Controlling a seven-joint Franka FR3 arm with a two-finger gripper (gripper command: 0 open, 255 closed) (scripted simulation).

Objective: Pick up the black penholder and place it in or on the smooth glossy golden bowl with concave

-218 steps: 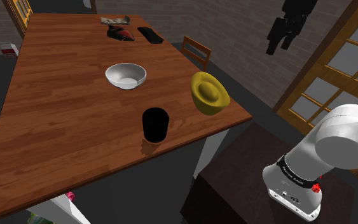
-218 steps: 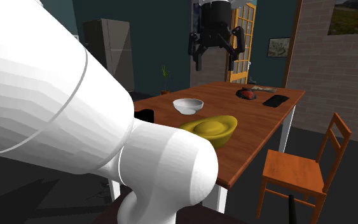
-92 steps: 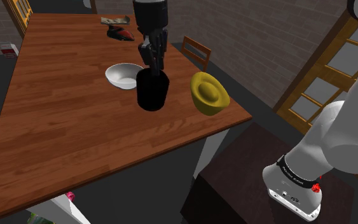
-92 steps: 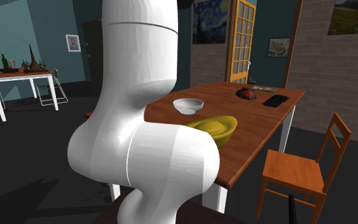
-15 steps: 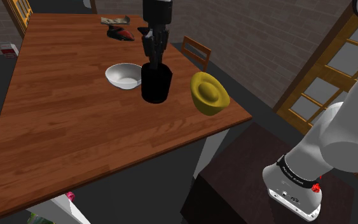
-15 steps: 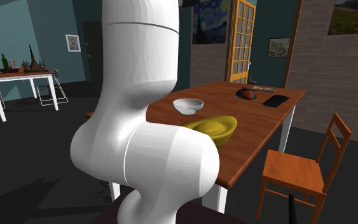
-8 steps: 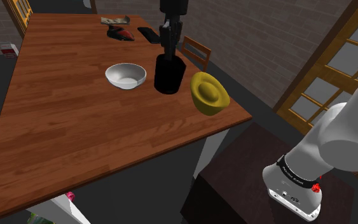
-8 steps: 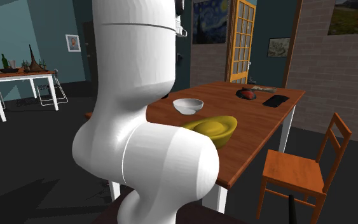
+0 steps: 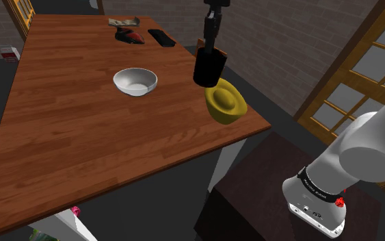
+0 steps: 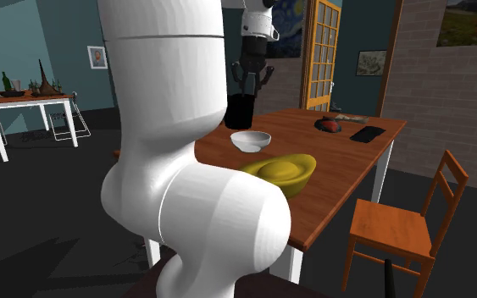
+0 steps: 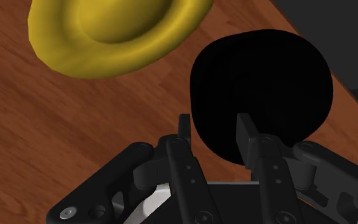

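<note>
My black gripper (image 9: pixel 211 46) is shut on the rim of the black penholder (image 9: pixel 209 68) and holds it in the air, clear of the wooden table (image 9: pixel 81 130). In the shoulder view the penholder hangs just above the far edge of the golden bowl (image 9: pixel 225 101), which lies near the table's right corner. In the wrist view the gripper (image 11: pixel 213 130) clasps the penholder's wall (image 11: pixel 260 89). The golden bowl (image 11: pixel 107 32) lies below and off to one side there. In the second exterior view the penholder (image 10: pixel 242 110) hangs under the gripper (image 10: pixel 249 85), beyond the golden bowl (image 10: pixel 283 172).
A white bowl (image 9: pixel 135 81) sits mid-table. A dark red object (image 9: pixel 129 35) and a flat black item (image 9: pixel 161 37) lie at the far end. A wooden chair (image 10: pixel 406 229) stands beside the table. The dark stand (image 9: pixel 266 198) is at the shoulder view's lower right.
The gripper has carried the penholder up and toward the shoulder view's right, from beside the white bowl to above the golden bowl's far edge. The grip has stayed the same.
</note>
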